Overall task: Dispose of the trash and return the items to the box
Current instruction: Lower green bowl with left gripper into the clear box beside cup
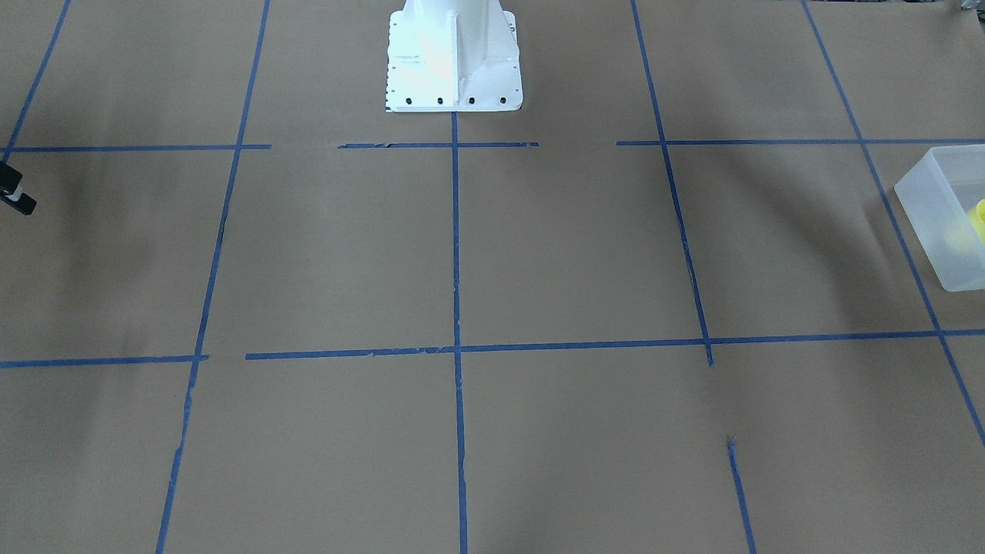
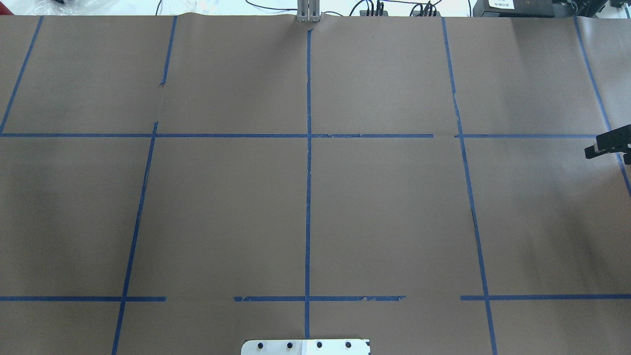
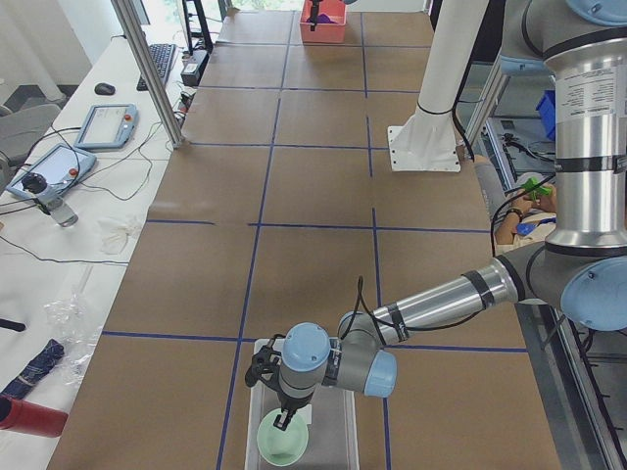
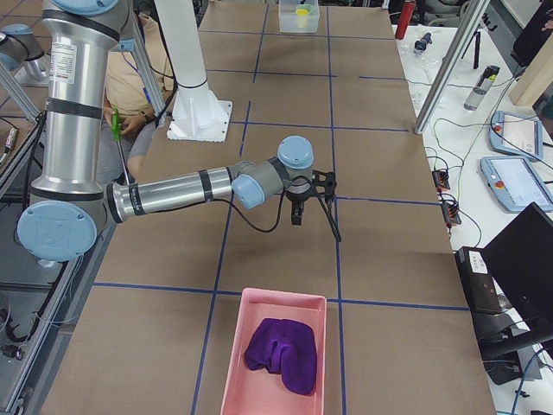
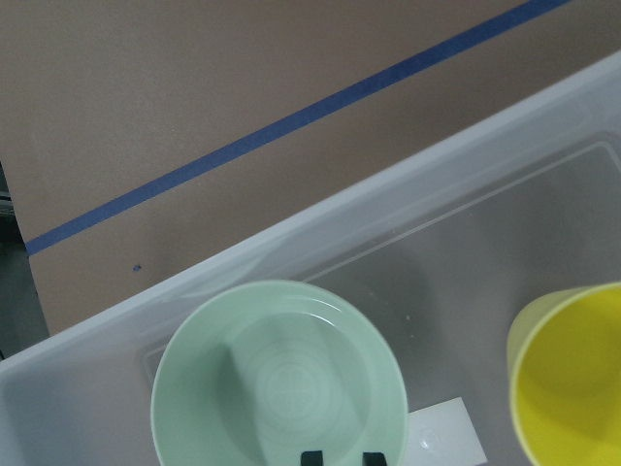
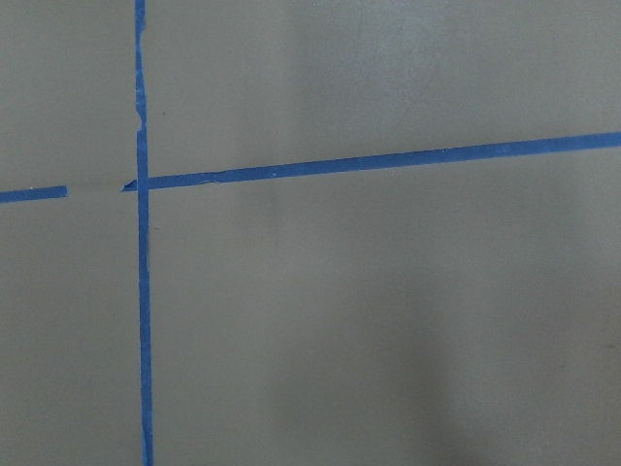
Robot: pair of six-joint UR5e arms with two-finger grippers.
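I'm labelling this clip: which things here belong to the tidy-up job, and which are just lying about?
Job: translucent frosted-white rectangular plastic bin; small bright-yellow plastic cup and pale mint-green round bowl, both inside it.
Lying about: pink rectangular tray holding a purple cloth, role unclear; white metal robot base; blue tape lines.

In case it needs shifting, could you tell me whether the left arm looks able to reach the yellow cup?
Probably yes: the left gripper hangs over the open-topped bin, above the green bowl, and the yellow cup stands right beside that bowl, uncovered.
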